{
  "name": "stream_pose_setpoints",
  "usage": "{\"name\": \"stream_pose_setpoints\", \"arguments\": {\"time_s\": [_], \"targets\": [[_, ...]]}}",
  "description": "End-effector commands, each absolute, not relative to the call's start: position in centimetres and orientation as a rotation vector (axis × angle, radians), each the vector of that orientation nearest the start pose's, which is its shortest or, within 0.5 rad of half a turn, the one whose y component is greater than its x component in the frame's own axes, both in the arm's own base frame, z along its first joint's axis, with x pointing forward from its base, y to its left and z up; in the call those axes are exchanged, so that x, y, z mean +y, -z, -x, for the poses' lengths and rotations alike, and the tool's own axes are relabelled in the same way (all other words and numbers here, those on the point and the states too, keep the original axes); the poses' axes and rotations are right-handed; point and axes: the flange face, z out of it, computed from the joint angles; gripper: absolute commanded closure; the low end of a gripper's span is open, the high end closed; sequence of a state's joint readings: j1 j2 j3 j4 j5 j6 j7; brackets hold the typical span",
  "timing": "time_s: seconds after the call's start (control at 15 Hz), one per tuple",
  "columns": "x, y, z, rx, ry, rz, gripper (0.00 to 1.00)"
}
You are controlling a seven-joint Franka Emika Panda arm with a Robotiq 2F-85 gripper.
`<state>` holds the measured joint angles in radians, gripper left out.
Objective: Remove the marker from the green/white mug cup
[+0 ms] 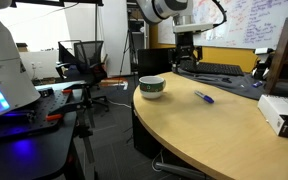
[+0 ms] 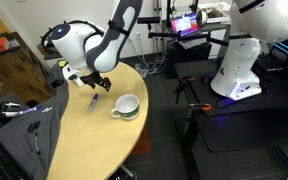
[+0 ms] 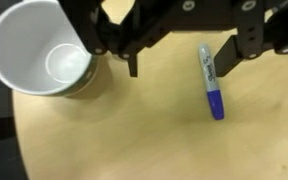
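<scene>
Lying flat on the worktop (image 3: 134,140), right of and apart from the empty green/white mug cup (image 3: 24,42) in the wrist view, the marker (image 3: 211,83) was already out, the gripper (image 3: 189,57) hung above with jaws spread, holding nothing, so the task looked essentially done.

Marker (image 1: 204,97) flat on table (image 1: 214,135), near cup (image 1: 152,87), not touching.

A round table (image 1: 214,135) of light wood stands on a dark carpeted floor (image 1: 109,135). Behind it sits a black mesh office chair (image 1: 84,55), and a whiteboard (image 1: 259,20) (crowded with scribbled writing) hangs at the back. In an exterior view a lit monitor (image 2: 184,22) glows in the dim far corner.
</scene>
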<state>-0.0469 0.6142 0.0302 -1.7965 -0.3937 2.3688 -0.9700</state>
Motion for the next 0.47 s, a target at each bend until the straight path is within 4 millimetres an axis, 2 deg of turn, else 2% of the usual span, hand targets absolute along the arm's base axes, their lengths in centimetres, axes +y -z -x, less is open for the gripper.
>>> {"name": "stream_pose_setpoints", "arguments": {"time_s": [0.0,0.27,0.4], "targets": [[0.0,-23.3,-61.4,-1.932,-0.414,2.664,0.0],[1.3,-25.3,-58.4,-1.958,-0.483,2.608,0.0],[1.8,-25.7,-57.5,-2.016,-0.426,2.599,0.0]]}}
